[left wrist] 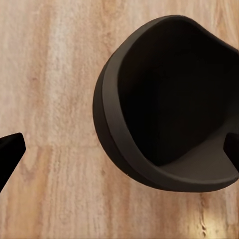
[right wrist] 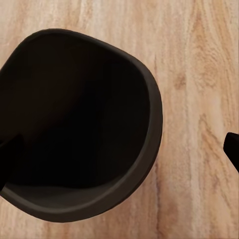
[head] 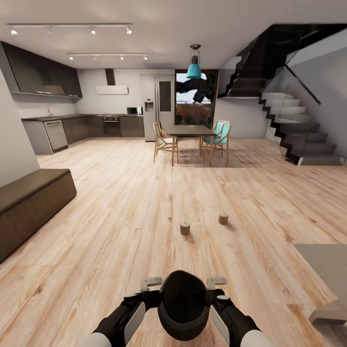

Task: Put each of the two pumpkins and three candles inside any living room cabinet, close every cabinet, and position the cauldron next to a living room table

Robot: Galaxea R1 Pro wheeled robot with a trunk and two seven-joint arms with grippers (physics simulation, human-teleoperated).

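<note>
Room: open-plan, pale wood plank floor (head: pixel 120 202) throughout. Left wall: long low dark-brown cabinet (head: pixel 33 202), fronts shut. Far left: dark kitchen units; steel fridge (head: pixel 156 106) beside them. Centre back: dining table (head: pixel 192 131) with wooden chairs, teal lamp (head: pixel 194 70) hanging above. Right: black staircase (head: pixel 294 125). Lower right: corner of the grey worktop (head: pixel 325 270).

Candles: two on the floor, ahead of the robot, upright and apart — one (head: pixel 185 227) nearer, the other (head: pixel 223 218) further right and back. Short, beige-brown, tiny wick.

Cauldron (head: pixel 183 304): matte black, round, wide mouth, interior dark; a raised band runs under the rim. Held off the floor between both arms, just in front of the trunk, mouth tilted forward.

Left end effector (left wrist: pixel 124 152): spread wide; one finger (left wrist: pixel 10 149) clear of the pot over the floor, the other at the rim's inner edge. Whether it grips, I cannot tell.

Right end effector (right wrist: pixel 119 159): likewise spread, one finger (right wrist: pixel 231 147) outside the pot, one at the rim; grip cannot be told.
</note>
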